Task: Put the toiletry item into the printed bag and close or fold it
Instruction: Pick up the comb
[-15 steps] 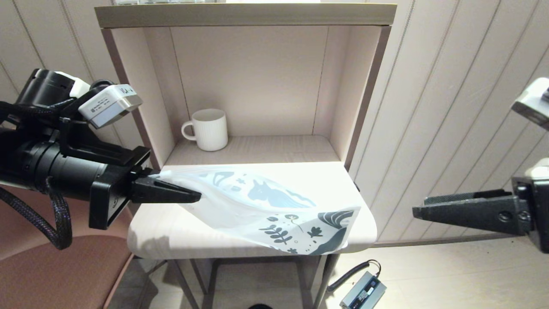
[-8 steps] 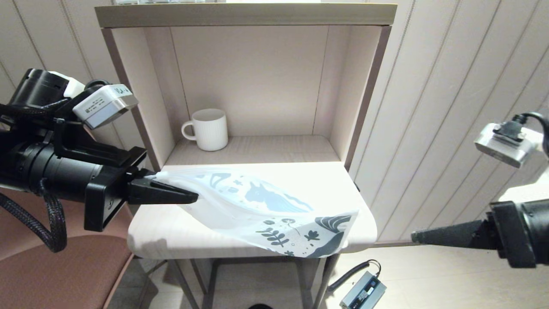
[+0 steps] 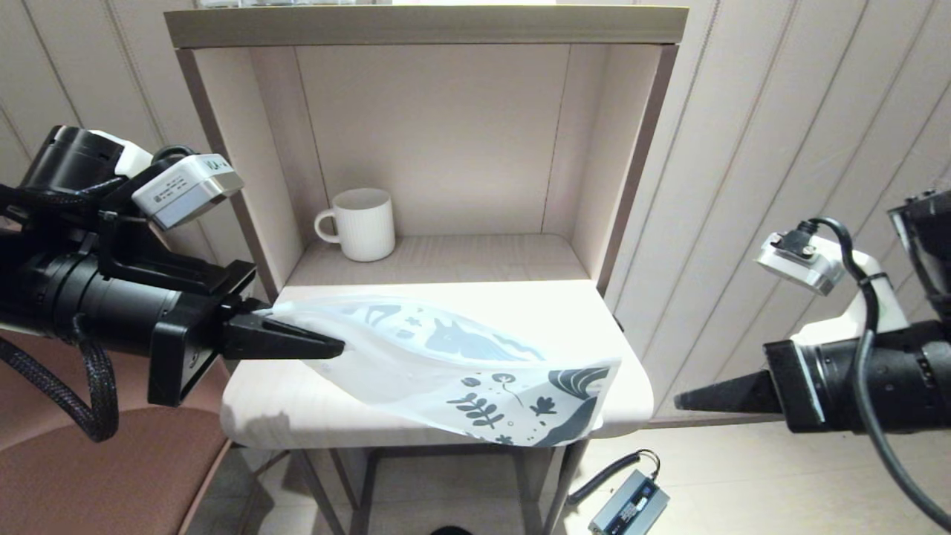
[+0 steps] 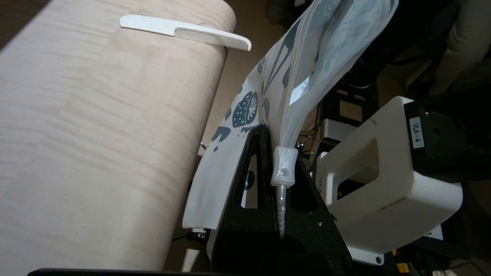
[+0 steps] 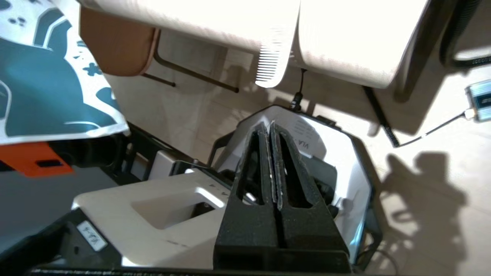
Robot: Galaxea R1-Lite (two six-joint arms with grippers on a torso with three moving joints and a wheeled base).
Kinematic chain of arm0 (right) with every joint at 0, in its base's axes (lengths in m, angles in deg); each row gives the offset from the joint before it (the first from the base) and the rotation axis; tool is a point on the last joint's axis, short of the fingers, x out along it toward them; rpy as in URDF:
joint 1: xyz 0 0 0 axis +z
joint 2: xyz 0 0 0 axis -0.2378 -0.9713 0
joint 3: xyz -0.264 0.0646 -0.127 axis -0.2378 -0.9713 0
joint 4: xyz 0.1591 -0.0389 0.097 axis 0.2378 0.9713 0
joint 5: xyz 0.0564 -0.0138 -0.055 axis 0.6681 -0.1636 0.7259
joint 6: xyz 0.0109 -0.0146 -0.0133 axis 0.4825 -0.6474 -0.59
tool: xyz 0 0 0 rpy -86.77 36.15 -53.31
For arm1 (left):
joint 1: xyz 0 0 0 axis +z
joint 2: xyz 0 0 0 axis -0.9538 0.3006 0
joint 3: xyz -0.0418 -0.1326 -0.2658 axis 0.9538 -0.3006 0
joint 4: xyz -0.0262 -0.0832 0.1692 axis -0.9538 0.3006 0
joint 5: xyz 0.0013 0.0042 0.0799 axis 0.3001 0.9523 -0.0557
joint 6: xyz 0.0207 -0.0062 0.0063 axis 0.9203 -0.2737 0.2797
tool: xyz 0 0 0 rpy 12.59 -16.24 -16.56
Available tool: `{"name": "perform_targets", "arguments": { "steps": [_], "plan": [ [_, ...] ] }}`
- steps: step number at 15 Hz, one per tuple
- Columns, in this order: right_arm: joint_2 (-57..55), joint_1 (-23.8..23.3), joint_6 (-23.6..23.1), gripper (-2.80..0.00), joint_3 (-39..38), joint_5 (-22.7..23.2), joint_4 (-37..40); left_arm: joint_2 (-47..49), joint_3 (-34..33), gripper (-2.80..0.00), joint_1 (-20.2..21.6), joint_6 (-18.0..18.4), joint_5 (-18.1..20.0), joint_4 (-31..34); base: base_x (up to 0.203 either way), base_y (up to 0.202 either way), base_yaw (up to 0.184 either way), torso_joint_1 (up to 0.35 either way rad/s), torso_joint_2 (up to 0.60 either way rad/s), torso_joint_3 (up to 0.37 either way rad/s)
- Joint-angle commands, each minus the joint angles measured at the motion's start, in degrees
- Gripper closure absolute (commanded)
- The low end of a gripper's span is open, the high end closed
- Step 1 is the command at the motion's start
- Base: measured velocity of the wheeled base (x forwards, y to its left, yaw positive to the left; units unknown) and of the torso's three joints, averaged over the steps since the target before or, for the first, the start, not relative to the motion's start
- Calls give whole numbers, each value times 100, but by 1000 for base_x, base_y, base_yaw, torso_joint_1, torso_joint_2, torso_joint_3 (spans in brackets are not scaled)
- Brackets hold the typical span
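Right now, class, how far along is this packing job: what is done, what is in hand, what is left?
Done: the left gripper is shut on the printed bag at its zip end, holding it above the table. In hand: the right gripper, shut and empty, hangs off the table's right edge near the comb. Left: the comb lies outside the bag, overhanging the table edge; it must go in, then the bag must be closed.

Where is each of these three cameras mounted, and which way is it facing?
Head: high up, looking down at the table, mug and both arms.
Left wrist: behind the left gripper, pinching the printed bag; comb beyond.
Right wrist: behind the shut right gripper, facing the comb.
Shared: bag in all three; comb in both wrist views.
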Motion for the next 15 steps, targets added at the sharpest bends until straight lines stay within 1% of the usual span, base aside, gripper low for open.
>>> {"name": "perform_targets", "arguments": {
  "steps": [1, 6, 9, 10, 15],
  "plan": [
    [-76, -9, 2, 0, 23, 13, 22, -11, -51, 0, 2, 26, 33, 11, 0, 0, 0, 0, 0, 0],
    [-166, 39, 2, 0, -115, 13, -7, -47, -106, 0, -7, 26, 33, 0, 0, 0, 0, 0, 0, 0],
    [-210, 84, -113, 0, -294, 5, -281, -47, -142, 0, 2, 35, 33, -15, 0, 0, 0, 0, 0, 0],
    [-267, 109, -144, -280, -358, -2, -285, -39, -142, 0, 2, 35, 33, -24, 0, 0, 0, 0, 0, 0],
    [-644, 136, -158, -280, -428, 65, -490, -47, -168, 0, 2, 36, 33, -24, 0, 0, 0, 0, 0, 0]
  ]
}}
